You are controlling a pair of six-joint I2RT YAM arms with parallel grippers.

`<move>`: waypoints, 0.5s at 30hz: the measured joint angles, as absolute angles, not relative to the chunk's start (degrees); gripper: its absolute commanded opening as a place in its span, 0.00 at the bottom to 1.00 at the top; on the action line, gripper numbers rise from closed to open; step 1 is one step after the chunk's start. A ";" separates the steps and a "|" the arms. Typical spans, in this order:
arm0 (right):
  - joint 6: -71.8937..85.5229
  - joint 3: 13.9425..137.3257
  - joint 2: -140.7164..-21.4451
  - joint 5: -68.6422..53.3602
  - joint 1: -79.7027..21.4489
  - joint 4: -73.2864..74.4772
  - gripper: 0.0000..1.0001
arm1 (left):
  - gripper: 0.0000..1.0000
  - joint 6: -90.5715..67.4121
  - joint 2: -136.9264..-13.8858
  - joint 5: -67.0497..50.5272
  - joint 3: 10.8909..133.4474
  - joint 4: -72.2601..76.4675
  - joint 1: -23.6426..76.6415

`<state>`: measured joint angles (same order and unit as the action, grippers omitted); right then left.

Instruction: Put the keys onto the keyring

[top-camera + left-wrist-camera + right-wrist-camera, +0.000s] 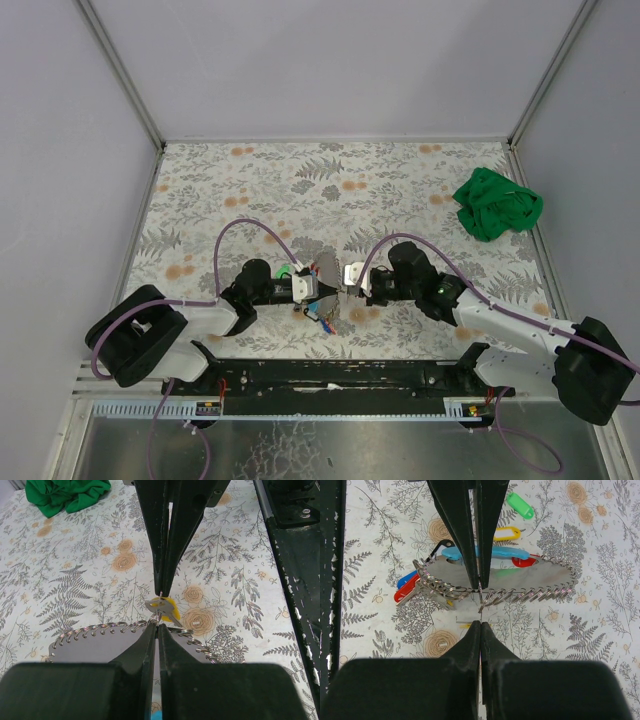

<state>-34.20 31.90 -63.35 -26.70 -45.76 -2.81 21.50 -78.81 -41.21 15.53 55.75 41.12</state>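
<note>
- Our left hand (pixel 157 630) has its fingers pressed tight together. They appear to pinch the wire of the keyring (pixel 495 597) at the middle of the tabletop (pixel 400 180).
- The green key (pixel 520 505) lies flat and free just beside the left arm, apart from the bundle. We judge it light, stiff and small. Its plastic cap should give a surer hold than the smooth metal blade.
- The keyring looks thin, springy and slippery. It sits against a grey pad (pixel 520 577) edged with wire loops, and we cannot tell where the ring ends and the loops begin.
- Coloured tags (pixel 490 553) in blue, red and yellow fan out from under the pad. They crowd the ring, and we think they could snag a key being threaded on.
- The yellow key (pixel 165 611) sits right at the ring, between the two sets of fingertips. It is light and rigid, and we think it would twist easily if held only at one corner.
- Our right hand (pixel 480 623) is also closed, and it seems clamped on the yellow key, tip to tip with the left hand. That leaves little room to work.
- A crumpled green cloth (pixel 497 205) lies at the far right, well apart and out of the way.
</note>
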 measured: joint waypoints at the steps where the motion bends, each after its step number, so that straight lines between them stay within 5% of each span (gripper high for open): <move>1: -34.26 31.90 -63.40 -26.70 -45.76 -2.81 0.00 | 0.00 21.50 -78.81 -41.21 15.53 55.75 41.12; 15: -34.52 31.97 -63.42 -28.14 -45.91 -2.44 0.00 | 0.00 21.50 -79.53 -42.46 15.99 55.57 41.12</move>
